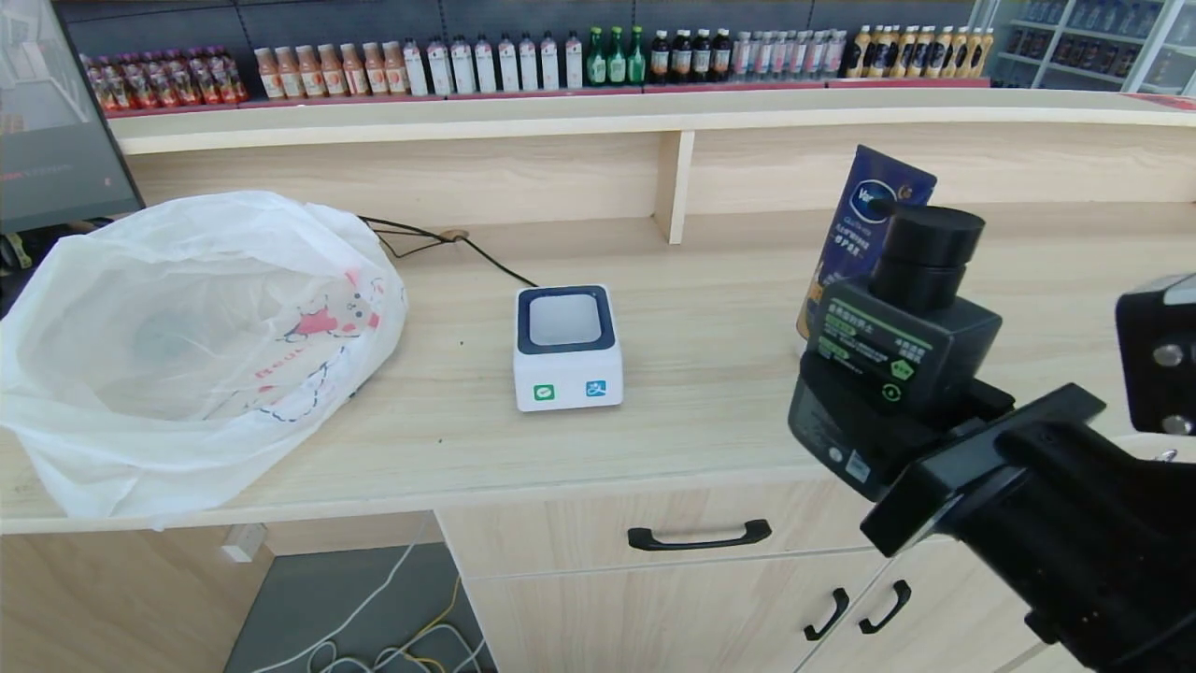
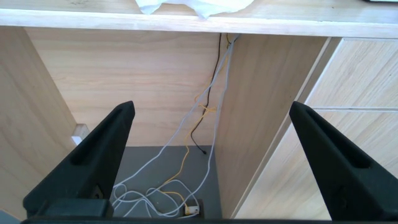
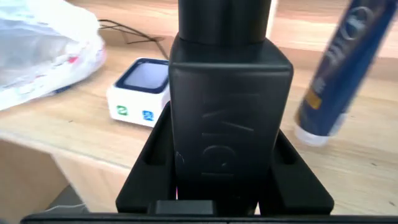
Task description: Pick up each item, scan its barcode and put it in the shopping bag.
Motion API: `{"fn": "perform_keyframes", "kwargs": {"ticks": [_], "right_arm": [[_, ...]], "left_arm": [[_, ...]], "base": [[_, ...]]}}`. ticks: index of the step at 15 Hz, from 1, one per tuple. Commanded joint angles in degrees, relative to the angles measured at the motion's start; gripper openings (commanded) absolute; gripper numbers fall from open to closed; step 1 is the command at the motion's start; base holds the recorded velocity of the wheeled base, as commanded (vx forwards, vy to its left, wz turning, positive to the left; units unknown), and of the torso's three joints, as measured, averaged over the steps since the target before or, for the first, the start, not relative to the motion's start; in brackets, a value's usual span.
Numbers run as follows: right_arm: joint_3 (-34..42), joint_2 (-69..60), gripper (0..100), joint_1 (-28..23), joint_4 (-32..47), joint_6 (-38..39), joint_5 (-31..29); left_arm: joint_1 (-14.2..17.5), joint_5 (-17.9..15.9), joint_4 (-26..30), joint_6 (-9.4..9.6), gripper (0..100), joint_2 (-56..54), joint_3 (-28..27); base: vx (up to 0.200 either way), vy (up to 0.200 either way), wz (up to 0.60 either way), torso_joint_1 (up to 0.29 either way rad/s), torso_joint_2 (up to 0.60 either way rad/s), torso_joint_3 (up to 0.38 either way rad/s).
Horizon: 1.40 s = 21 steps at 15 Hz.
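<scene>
The right gripper (image 3: 222,146) pinches a black bottle (image 1: 897,346) between its 2 fingers. A blue tube (image 1: 864,234) stands just beyond the fingertips, with the scanner (image 1: 567,346) and bag (image 1: 187,346) farther off. The left gripper (image 2: 212,112) has its fingers spread wide.

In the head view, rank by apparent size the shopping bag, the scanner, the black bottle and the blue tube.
1. shopping bag
2. black bottle, though nearest the camera
3. scanner and blue tube: look alike, tube partly hidden
</scene>
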Motion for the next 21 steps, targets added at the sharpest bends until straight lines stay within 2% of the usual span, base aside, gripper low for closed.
{"fn": "perform_keyframes", "kwargs": {"ticks": [1, 4, 5, 7, 9, 11, 13, 18, 21], "right_arm": [[-0.39, -2.09, 0, -3.66, -0.86, -0.95, -3.48], [1.19, -2.7, 0, -10.86, -0.94, 0.28, -1.81], [1.9, -2.7, 0, -14.82, -0.94, 1.59, 2.84], [3.3, -2.18, 0, -20.09, -0.94, 5.37, 7.41], [4.45, -2.0, 0, -23.08, -0.94, 7.75, 12.16], [4.45, -1.91, 0, -23.87, -0.86, 9.06, 14.97], [5.15, -1.91, 0, -23.34, -0.94, 8.36, 20.42], [5.5, -3.85, 0, -23.34, -1.82, 11.17, 20.6], [9.19, -6.92, 0, -23.26, -4.2, 10.38, 20.16]], "left_arm": [[0.02, 0.0, 0.0, -0.01, 100, -0.02, 0.0], [0.02, 0.0, 0.0, -0.18, 100, -0.02, 0.0], [0.02, 0.0, 0.0, -0.18, 100, -0.02, 0.0], [0.02, 0.0, 0.0, -0.18, 100, -0.02, 0.0], [0.02, 0.09, 0.0, -0.27, 100, -0.02, 0.0], [0.11, 0.09, 0.0, -0.62, 100, -0.02, 0.0], [0.11, 0.09, 0.0, -0.8, 100, -0.02, 0.0], [0.11, 0.0, 0.0, -0.8, 100, -0.02, 0.0], [0.11, 0.09, 0.0, -0.71, 100, -0.02, 0.0]], "base": [[0.0, 0.0, 0.0, 0.0, 0.0, 0.0], [0.0, 0.0, 0.0, 0.0, 0.0, 0.0], [0.0, 0.0, 0.0, 0.0, 0.0, 0.0], [0.0, 0.1, 0.0, 0.001, 0.0, 0.011], [0.0, 0.2, 0.0, 0.002, 0.01, 0.002], [0.0, 0.2, 0.0, -0.005, 0.0, 0.002], [0.0, 0.2, 0.0, 0.01, 0.01, 0.002], [0.0, 0.2, 0.0, 0.005, 0.0, 0.004], [0.0, 0.2, 0.0, 0.002, 0.0, 0.001]]}}
